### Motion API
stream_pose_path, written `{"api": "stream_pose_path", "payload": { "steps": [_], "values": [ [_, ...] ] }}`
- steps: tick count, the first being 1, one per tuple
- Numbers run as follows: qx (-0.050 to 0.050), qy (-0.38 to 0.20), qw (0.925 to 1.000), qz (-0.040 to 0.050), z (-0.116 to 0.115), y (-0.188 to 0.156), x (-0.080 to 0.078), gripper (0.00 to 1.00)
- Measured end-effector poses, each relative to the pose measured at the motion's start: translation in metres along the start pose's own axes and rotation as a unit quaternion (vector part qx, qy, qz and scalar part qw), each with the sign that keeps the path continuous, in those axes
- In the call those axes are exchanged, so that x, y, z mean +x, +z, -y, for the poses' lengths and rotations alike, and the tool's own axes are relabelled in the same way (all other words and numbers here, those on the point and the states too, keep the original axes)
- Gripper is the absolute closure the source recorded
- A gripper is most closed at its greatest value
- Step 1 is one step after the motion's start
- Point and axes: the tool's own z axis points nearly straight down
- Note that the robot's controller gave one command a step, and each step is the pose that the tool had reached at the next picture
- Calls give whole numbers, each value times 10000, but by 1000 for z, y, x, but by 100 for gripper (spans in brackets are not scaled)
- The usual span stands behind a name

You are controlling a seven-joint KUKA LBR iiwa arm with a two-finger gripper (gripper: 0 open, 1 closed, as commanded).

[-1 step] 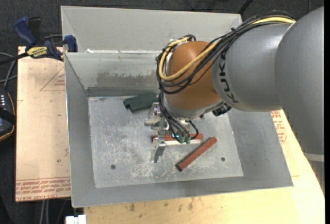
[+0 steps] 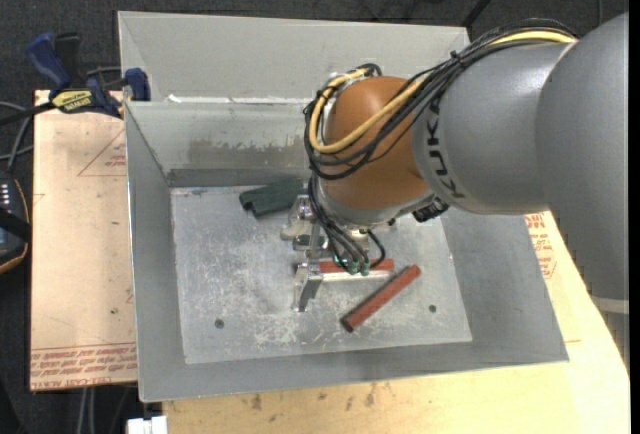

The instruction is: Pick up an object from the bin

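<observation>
My gripper [image 2: 302, 258] hangs low over the middle of the bin floor, below the orange wrist cover. Its two metal fingers stand apart, one at the back [image 2: 298, 226] and one at the front [image 2: 305, 288], with bare floor between them, so it is open. A reddish-brown stick [image 2: 381, 296] lies slanted on the floor just right of the front finger, apart from it. A second reddish bar [image 2: 346, 267] shows beside the gripper body, partly hidden under it. A dark green block [image 2: 268, 198] lies behind and left of the gripper, near the back wall.
The large grey arm and its cabled wrist cover the bin's right back part. The bin's far left part and front strip are bare scratched metal. Sloped walls rise at the left and back.
</observation>
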Motion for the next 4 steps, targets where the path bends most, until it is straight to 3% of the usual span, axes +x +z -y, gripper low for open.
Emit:
{"api": "stream_pose_path", "payload": {
  "steps": [1,2,3,4],
  "values": [
    [-9,-172,9998,17,47,28,-20,0],
    [2,-536,9986,3,60,41,-14,100],
    [-1,-524,9986,3,60,41,-14,100],
    [3,-396,9992,18,64,-157,-20,100]
  ]
}}
